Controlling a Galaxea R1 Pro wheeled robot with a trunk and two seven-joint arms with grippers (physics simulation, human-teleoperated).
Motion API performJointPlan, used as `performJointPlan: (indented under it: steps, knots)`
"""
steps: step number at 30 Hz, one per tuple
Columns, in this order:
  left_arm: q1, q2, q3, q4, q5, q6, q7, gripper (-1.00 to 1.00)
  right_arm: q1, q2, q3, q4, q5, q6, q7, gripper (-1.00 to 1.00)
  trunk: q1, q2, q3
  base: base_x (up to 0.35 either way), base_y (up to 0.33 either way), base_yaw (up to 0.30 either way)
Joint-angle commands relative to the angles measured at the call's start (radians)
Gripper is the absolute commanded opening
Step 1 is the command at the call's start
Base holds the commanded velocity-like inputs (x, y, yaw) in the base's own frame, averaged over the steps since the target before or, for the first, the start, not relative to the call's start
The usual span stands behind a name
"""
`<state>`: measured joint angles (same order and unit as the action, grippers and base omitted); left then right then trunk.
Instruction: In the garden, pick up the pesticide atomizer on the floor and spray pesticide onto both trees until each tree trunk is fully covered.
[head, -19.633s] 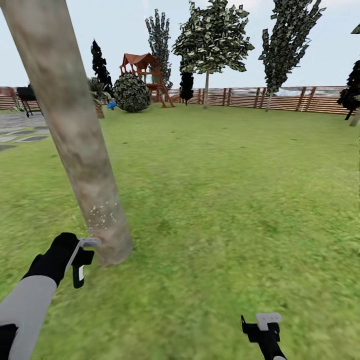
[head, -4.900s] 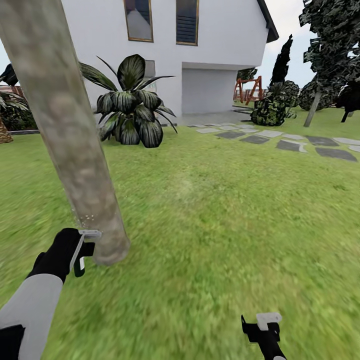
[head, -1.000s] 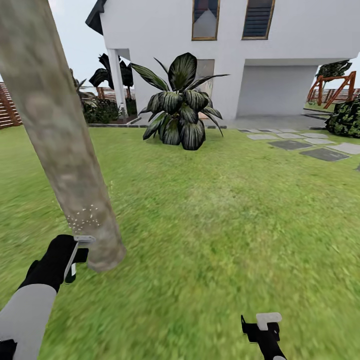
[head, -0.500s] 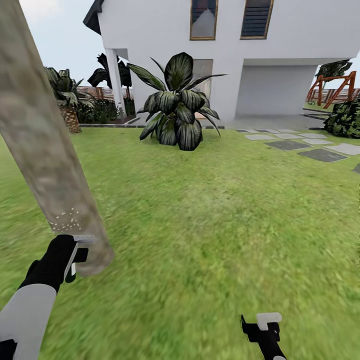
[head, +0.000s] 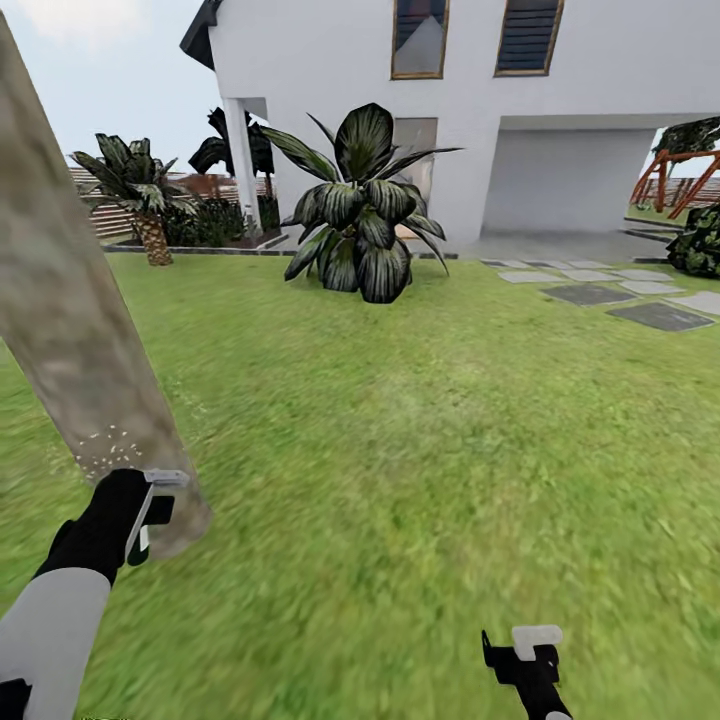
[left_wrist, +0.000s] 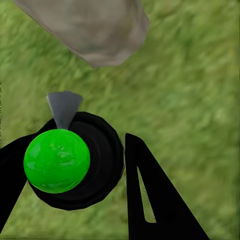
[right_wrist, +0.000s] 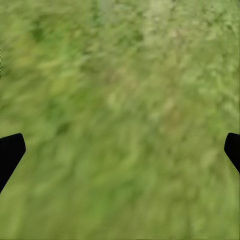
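A thick pale mottled tree trunk leans across the left of the head view, with white specks low on its bark. My left gripper is shut on the pesticide atomizer, held right beside the trunk's base. In the left wrist view the atomizer is a dark round bottle with a green top. Its grey nozzle points at the trunk, between the gripper's black fingers. My right gripper hangs open over the lawn at lower right, with grass between its fingers.
A white house stands ahead with a large dark-leaved plant in front of it. Grey stepping stones run off to the right toward a dark bush and a red play frame. A small palm stands at the far left.
The whole view has shifted, so the camera has moved: the trunk now sits further left and the palm has come fully into sight. Both grippers hold as before.
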<state>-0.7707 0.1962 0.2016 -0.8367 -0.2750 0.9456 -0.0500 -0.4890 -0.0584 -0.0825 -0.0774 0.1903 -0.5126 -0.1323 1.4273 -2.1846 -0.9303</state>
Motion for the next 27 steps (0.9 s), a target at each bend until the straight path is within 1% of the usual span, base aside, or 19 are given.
performJointPlan:
  steps: [1, 10, 15, 27]
  knots:
    - [-0.001, 0.0, 0.001, -0.001, -0.007, 0.004, -0.005, -1.0, 0.0, 0.0, -0.008, 0.001, 0.011, -0.003, -0.003, 1.0, 0.0, 0.0, -0.001, 0.181, -0.235, 0.273]
    - [-0.001, 0.002, 0.0, -0.001, -0.007, 0.004, -0.005, -1.0, 0.0, 0.0, -0.008, 0.001, 0.011, -0.003, -0.003, 1.0, 0.0, 0.0, -0.001, 0.182, -0.235, 0.277]
    - [-0.001, 0.002, 0.014, -0.001, -0.007, 0.004, -0.005, -1.0, 0.0, 0.0, -0.008, 0.001, 0.011, -0.003, -0.003, 1.0, 0.0, 0.0, -0.001, 0.184, -0.234, 0.277]
    - [-0.001, 0.0, 0.018, -0.001, -0.007, 0.004, -0.005, -1.0, 0.0, 0.0, -0.008, 0.001, 0.011, -0.003, -0.003, 1.0, 0.0, 0.0, -0.001, 0.192, -0.231, 0.277]
